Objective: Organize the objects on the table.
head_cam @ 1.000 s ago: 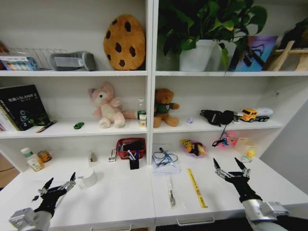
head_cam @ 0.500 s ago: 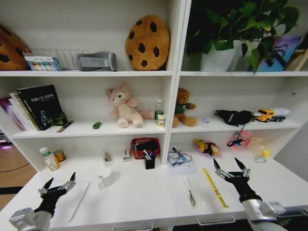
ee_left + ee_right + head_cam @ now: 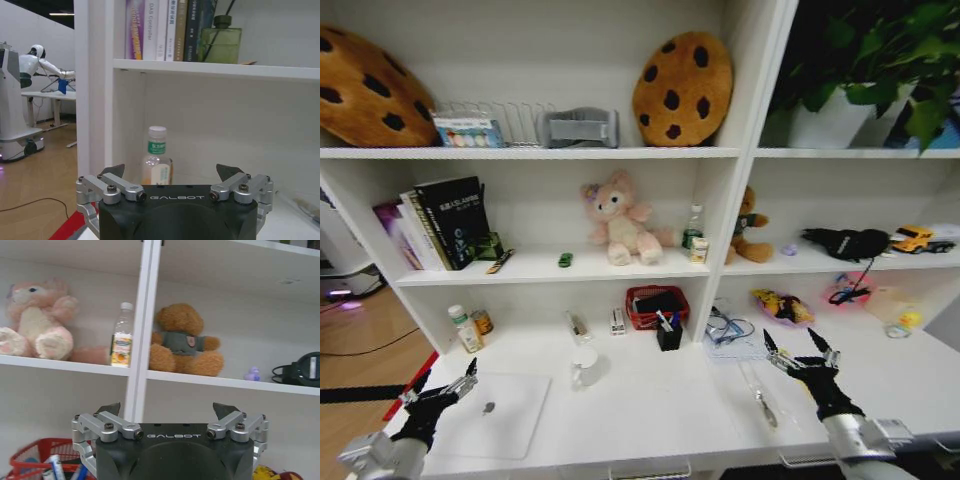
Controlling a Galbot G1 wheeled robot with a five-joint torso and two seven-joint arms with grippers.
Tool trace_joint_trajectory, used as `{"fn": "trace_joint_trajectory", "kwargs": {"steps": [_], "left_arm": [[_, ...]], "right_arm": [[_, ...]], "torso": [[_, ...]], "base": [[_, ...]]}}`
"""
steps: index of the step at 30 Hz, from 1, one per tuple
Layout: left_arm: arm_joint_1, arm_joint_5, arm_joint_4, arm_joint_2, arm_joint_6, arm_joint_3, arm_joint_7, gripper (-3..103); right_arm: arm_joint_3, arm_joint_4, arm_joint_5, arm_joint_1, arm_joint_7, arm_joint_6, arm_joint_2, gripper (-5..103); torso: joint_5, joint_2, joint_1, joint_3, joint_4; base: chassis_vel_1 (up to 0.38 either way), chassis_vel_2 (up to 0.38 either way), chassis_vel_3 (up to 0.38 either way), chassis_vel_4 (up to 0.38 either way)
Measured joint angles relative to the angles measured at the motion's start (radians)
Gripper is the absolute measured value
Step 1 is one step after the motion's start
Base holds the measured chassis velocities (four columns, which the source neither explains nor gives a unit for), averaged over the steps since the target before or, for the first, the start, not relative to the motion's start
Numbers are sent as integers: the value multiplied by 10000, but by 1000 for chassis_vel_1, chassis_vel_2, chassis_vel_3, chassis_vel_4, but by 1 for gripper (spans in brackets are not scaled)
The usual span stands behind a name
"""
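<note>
A slim silver laptop (image 3: pixel 500 412) lies shut on the left part of the white table (image 3: pixel 650 410). My left gripper (image 3: pixel 445 392) hovers open over the laptop's left edge, holding nothing. My right gripper (image 3: pixel 800 353) hangs open above the table's right part, next to a thin metal utensil that lies flat. Pens stand in a black holder (image 3: pixel 668 334) in front of a red basket (image 3: pixel 657 305). A tiny green toy car (image 3: pixel 565 260) and a marker (image 3: pixel 500 262) rest on the shelf above. Both wrist views show open fingers: left gripper (image 3: pixel 172 172), right gripper (image 3: pixel 170 410).
A white mug (image 3: pixel 585 367) stands right of the laptop. Small bottles (image 3: pixel 463 328) sit at the back left, coiled cables (image 3: pixel 725 328) and a yellow packet (image 3: pixel 778 305) at the back right. Shelves with books (image 3: pixel 445 220), a pink plush bear (image 3: pixel 617 222) and cookie cushions (image 3: pixel 682 88) rise behind.
The camera has swung left, so the whole scene has shifted right and the laptop has come into view. Both grippers keep their pose, still open.
</note>
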Motion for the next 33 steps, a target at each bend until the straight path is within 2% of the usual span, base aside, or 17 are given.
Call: {"fn": "trace_joint_trajectory", "kwargs": {"steps": [2,3,4,5,7,9,10,11,12,13,15,17,18,21,26,27,33], "left_arm": [[0,0,0,1,-1,-3,-4,100],[-1,0,0,0,-1,0,-3,100],[-1,0,0,0,-1,0,-3,100],[0,0,0,1,0,0,-6,100],[0,0,-1,0,0,-2,-1,100],[0,1,-1,1,0,-2,-3,100],[0,0,1,0,0,-1,-5,100],[0,0,2,1,-1,-1,-7,100],[0,0,2,1,-1,-1,-7,100],[0,0,1,1,-1,-3,-7,100],[0,0,2,1,0,-4,-6,100],[0,0,1,0,-1,-3,-7,100],[0,0,0,0,-1,-2,-5,100],[0,0,0,-1,0,0,-4,100],[0,0,-2,-1,0,0,-1,100],[0,0,-1,-1,0,0,-1,100],[0,0,-1,-1,0,0,-2,100]], "right_arm": [[-1,1,0,0,-1,0,0,100],[0,1,0,-3,-1,0,0,100],[0,1,0,-3,-1,0,0,100],[0,1,0,-1,-1,0,-1,100],[-1,0,0,-1,-1,0,0,100],[-2,0,0,-1,-2,0,0,100],[-2,2,-1,-2,-2,0,0,100],[-2,3,0,-2,-3,0,0,100],[-2,3,0,-2,-3,0,0,100],[-3,1,0,-5,-2,0,1,100],[-3,2,0,-2,-4,0,1,100],[-2,2,0,-2,-3,0,0,100],[-2,0,1,-2,-3,0,0,100],[0,0,1,-1,-2,-1,0,100],[0,0,1,-2,-2,0,0,100],[0,0,1,-1,-2,0,0,100],[0,0,1,4,-1,0,0,100]], "torso": [[7,1,0,0,0],[-17,1,1,-1,-3],[-17,1,1,-1,-3],[-15,1,1,-1,-2],[12,0,0,0,-1],[11,1,0,0,-1],[-21,1,1,-1,-2],[-22,2,0,-2,-3],[-22,2,0,-2,-3],[6,2,-1,-2,-5],[-7,1,0,-1,1],[-4,1,0,-1,1],[10,0,1,1,-1],[-3,1,1,0,-2],[3,-1,3,1,-4],[-7,0,3,0,-2],[-7,0,4,0,-1]], "base": [[323,319,-308,-305],[298,267,-294,-277],[298,267,-294,-277],[298,276,-304,-277],[257,284,-307,-288],[250,291,-307,-266],[216,195,-248,-178],[166,89,-163,-129],[166,89,-163,-129],[166,89,-93,-129],[90,95,8,-40],[0,0,0,0],[0,0,0,0],[-55,-68,57,34],[-25,-57,20,43],[20,-60,-50,32],[125,-70,-144,93]]}}
